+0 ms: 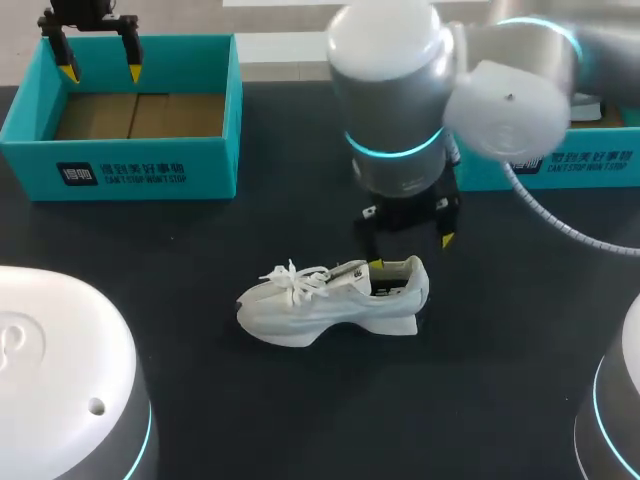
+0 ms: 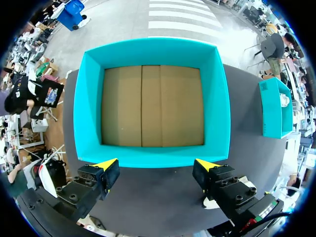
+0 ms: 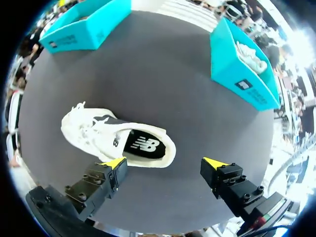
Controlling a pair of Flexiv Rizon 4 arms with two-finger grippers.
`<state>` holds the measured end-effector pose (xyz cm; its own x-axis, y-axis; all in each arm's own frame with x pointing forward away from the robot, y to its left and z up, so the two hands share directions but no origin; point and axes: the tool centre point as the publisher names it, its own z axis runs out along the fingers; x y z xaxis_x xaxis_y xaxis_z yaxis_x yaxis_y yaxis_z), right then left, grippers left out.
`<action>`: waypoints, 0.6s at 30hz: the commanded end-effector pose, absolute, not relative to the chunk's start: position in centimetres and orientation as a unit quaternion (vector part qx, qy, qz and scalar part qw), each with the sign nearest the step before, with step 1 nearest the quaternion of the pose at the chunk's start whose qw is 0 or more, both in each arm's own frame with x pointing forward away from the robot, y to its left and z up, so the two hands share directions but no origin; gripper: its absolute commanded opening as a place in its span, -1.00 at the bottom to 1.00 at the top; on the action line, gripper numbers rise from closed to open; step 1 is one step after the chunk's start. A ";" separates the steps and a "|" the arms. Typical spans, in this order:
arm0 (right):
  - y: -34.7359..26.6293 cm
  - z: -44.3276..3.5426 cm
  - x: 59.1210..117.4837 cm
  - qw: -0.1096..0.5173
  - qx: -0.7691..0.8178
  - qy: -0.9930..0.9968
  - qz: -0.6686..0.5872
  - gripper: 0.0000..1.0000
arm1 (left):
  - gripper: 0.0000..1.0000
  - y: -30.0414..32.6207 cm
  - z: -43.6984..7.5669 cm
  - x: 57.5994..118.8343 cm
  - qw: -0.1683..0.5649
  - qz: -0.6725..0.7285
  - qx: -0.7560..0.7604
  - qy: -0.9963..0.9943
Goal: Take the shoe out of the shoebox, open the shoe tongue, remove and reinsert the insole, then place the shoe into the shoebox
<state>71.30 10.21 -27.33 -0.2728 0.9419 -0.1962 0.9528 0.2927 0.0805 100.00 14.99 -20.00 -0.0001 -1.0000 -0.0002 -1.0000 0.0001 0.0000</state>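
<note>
A white shoe [image 1: 335, 300] lies on its sole in the middle of the black table, toe to the left. Its laces are loose, and its black insole [image 3: 143, 145] shows in the heel opening. My right gripper [image 1: 411, 250] hangs open just above and behind the heel, holding nothing. In the right wrist view the right gripper [image 3: 165, 163] has the heel just beyond the gap between its two fingers. The teal shoebox [image 1: 130, 120] stands at the back left, showing only its cardboard floor [image 2: 150, 106]. Over its near wall my left gripper [image 2: 157, 165] hangs open with nothing in it, seen in the head view as the left gripper [image 1: 100, 72].
A second teal box [image 3: 242, 64] with another white shoe [image 3: 249, 57] in it stands at the back right, partly behind my right arm in the head view [image 1: 560, 165]. Bare black table [image 1: 480, 380] surrounds the shoe.
</note>
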 end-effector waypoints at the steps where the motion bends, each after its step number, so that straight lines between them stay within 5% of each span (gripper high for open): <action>1: 8.9 -26.8 71.1 0.078 0.521 0.850 0.013 1.00 | 1.00 15.0 -20.0 100.0 0.000 0.000 -0.707 0.707; 12: 8.9 -26.8 71.1 0.078 0.521 0.850 0.013 1.00 | 1.00 15.0 -20.0 100.0 0.000 0.000 -0.707 0.707; 18: 11.2 -27.0 70.1 0.142 0.175 0.970 0.089 1.00 | 1.00 15.0 -20.0 100.0 0.000 0.000 -0.707 0.707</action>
<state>70.82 10.94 -26.62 -0.5732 0.8096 -0.1264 0.7983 0.5866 0.1366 100.00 14.99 -20.00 -0.0001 -1.0000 -0.0002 -1.0000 0.0001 0.0000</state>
